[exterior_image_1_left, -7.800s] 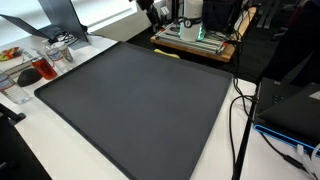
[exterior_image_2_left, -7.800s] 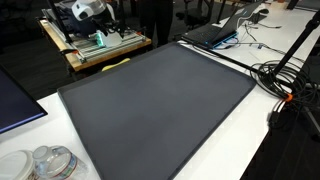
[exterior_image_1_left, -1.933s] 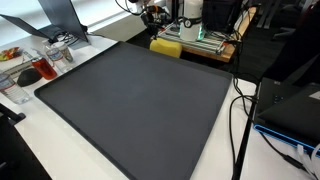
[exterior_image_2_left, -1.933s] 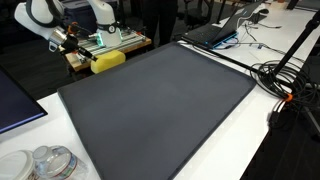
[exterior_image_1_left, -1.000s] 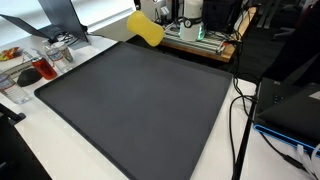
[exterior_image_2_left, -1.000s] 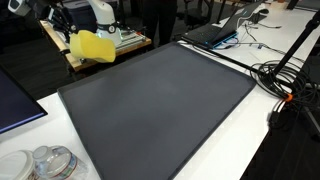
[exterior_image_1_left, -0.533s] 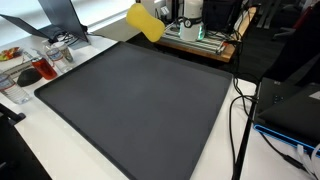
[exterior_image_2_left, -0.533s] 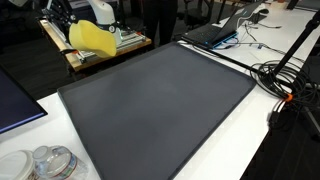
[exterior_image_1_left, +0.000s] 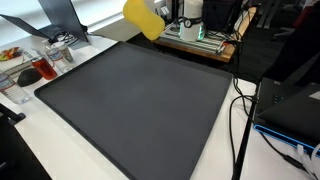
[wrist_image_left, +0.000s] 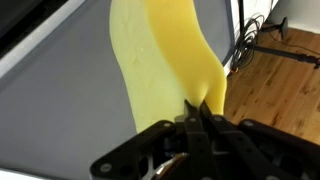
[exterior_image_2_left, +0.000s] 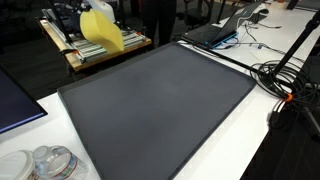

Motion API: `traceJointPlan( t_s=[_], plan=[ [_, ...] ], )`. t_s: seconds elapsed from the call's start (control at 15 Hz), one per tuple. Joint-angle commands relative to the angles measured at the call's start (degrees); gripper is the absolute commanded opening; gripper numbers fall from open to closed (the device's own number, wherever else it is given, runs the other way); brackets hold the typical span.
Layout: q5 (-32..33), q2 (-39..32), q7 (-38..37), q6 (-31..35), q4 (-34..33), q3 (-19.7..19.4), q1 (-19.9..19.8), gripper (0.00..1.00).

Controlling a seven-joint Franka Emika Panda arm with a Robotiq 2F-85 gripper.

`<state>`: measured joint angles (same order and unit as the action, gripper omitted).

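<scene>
One yellow sponge (exterior_image_1_left: pixel 142 18) hangs in the air in an exterior view, above the far edge of the dark mat (exterior_image_1_left: pixel 140 100) that covers most of the tabletop (exterior_image_1_left: pixel 50 140). It touches neither, and whatever grips it is cut off by the top of the picture.

In an exterior view the sponge (exterior_image_2_left: pixel 102 30) droops beyond the mat's (exterior_image_2_left: pixel 160 100) far edge, in front of a wooden cart (exterior_image_2_left: pixel 75 55). Its lower end dangles free, I'd judge because it is pinched at one end only.

In the wrist view the gripper (wrist_image_left: pixel 198 112) has its fingers pressed together on a thin corner of the sponge (wrist_image_left: pixel 165 60). That squashes the foam there, so the soft slab hangs away from the camera over the mat (wrist_image_left: pixel 60 105).
</scene>
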<state>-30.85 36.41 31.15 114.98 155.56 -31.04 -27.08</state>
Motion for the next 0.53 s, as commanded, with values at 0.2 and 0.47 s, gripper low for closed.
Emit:
traceJointPlan(
  t_s=[0.2, 0.47],
  plan=[
    [-3.42, 1.35, -4.41, 6.53, -6.84, 10.79, 16.76, 0.01],
    [-8.84, -4.71, -5.23, 13.99, -13.07, 13.9, 26.19, 0.01]
  ],
)
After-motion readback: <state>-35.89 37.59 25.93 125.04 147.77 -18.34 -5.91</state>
